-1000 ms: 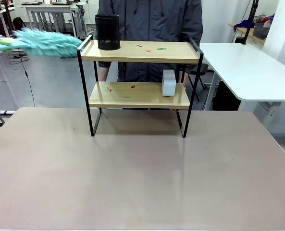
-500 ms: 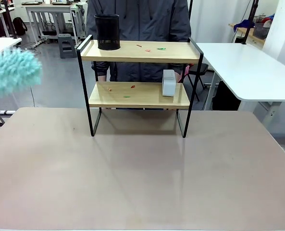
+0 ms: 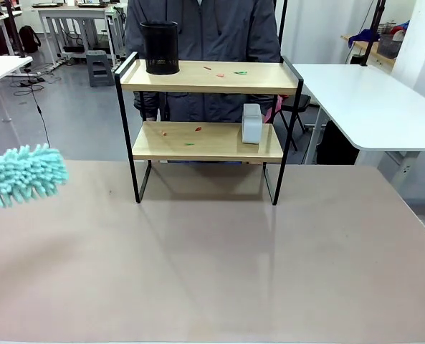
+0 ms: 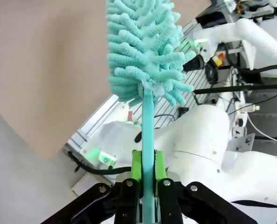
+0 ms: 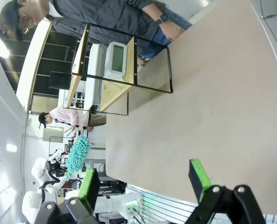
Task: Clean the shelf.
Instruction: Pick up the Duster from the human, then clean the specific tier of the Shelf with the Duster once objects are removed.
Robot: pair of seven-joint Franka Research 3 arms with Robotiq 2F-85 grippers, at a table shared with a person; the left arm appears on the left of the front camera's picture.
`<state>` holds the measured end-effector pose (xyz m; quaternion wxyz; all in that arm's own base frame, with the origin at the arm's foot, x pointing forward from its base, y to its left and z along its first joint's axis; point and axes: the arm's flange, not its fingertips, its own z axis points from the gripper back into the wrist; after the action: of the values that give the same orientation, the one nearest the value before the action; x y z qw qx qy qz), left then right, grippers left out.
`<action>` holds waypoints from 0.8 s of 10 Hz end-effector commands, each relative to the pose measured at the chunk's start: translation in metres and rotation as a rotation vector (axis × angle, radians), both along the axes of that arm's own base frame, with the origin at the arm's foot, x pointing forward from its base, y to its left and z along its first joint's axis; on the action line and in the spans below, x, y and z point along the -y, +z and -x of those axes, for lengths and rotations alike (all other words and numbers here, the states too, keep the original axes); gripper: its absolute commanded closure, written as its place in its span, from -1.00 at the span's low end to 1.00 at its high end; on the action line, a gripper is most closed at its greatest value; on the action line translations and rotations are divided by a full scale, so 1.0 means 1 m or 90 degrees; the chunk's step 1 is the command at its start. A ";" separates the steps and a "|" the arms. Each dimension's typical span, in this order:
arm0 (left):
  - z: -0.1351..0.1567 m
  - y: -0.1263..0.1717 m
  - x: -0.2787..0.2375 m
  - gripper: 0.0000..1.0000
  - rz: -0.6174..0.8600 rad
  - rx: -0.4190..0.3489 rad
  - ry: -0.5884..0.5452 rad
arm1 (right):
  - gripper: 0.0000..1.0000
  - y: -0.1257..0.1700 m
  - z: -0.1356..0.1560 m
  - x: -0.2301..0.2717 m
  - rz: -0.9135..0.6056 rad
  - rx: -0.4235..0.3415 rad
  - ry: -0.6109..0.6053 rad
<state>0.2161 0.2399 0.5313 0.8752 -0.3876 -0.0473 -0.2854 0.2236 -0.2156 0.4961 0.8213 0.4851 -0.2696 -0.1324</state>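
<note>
The shelf stands at the back middle of the table, also seen sideways in the right wrist view. Small red and green scraps lie on its top board and more scraps on the lower one. A fluffy teal duster hangs at the left edge above the table, well left of the shelf. My left gripper is shut on the duster's thin handle, the duster head pointing away. My right gripper is open and holds nothing, over the table far from the shelf.
A black mesh cup stands on the top board's left end. A white box sits on the lower board's right end. A person stands right behind the shelf. White desks flank the table.
The duster has swung from beside the shelf's top board down and left to the table's left edge. The person has shifted a little to the left.
</note>
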 end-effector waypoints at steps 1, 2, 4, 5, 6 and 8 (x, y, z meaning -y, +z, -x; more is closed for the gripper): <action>0.003 0.013 -0.001 1.00 0.033 0.000 0.027 | -1.00 0.001 -0.002 0.000 -0.001 0.022 0.003; 0.003 0.013 -0.001 1.00 0.033 0.000 0.027 | -1.00 0.001 -0.002 0.000 -0.001 0.022 0.003; 0.003 0.013 -0.001 1.00 0.033 0.000 0.027 | -1.00 0.001 -0.002 0.000 -0.001 0.022 0.003; 0.003 0.013 -0.001 1.00 0.033 0.000 0.027 | -1.00 0.001 -0.002 0.000 -0.001 0.022 0.003; 0.003 0.013 -0.001 1.00 0.033 0.000 0.027 | -1.00 0.001 -0.002 0.000 -0.001 0.022 0.003; 0.003 0.013 -0.001 1.00 0.033 0.000 0.027 | -1.00 0.001 -0.002 0.000 -0.001 0.022 0.003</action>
<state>0.2123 0.2418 0.5405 0.8722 -0.4030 -0.0571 -0.2712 0.2232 -0.2158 0.4963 0.8204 0.4860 -0.2706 -0.1326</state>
